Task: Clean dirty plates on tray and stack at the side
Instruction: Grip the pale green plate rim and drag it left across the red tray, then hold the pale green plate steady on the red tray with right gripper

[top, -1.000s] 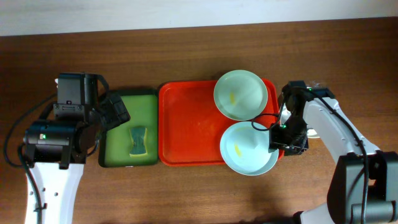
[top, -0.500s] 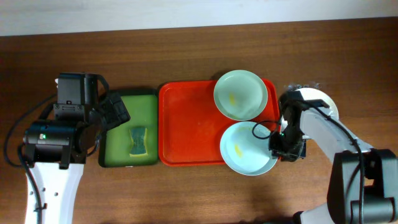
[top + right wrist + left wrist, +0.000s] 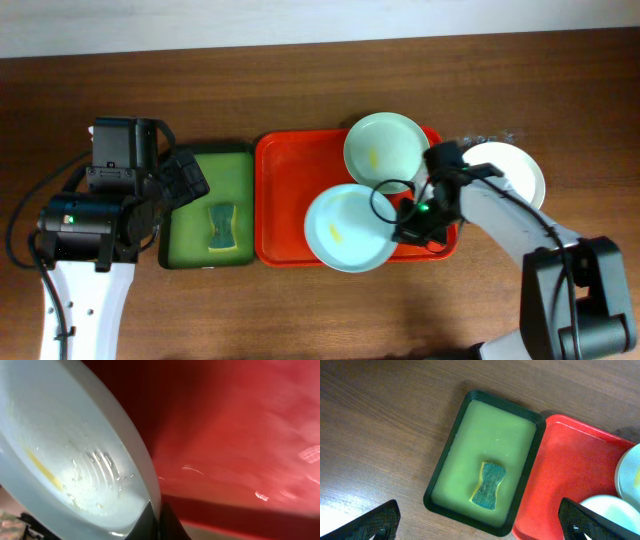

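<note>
Green tray, sponge inside, wooden table

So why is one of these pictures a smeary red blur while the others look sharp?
Right wrist view: the camera sits very close, so the red tray is a soft blur with small glare streaks, and the pale plate shows a wet sheen. Overhead view: even light, sharp, barely any glare. Left wrist view: sharp as well, the sponge crisp.

From overhead we look straight down on the whole table; the left wrist view faces down from high, the green tray well ahead of the left pincer; the right wrist view is very close, a plate at the right pincer; all share the red tray.
</note>
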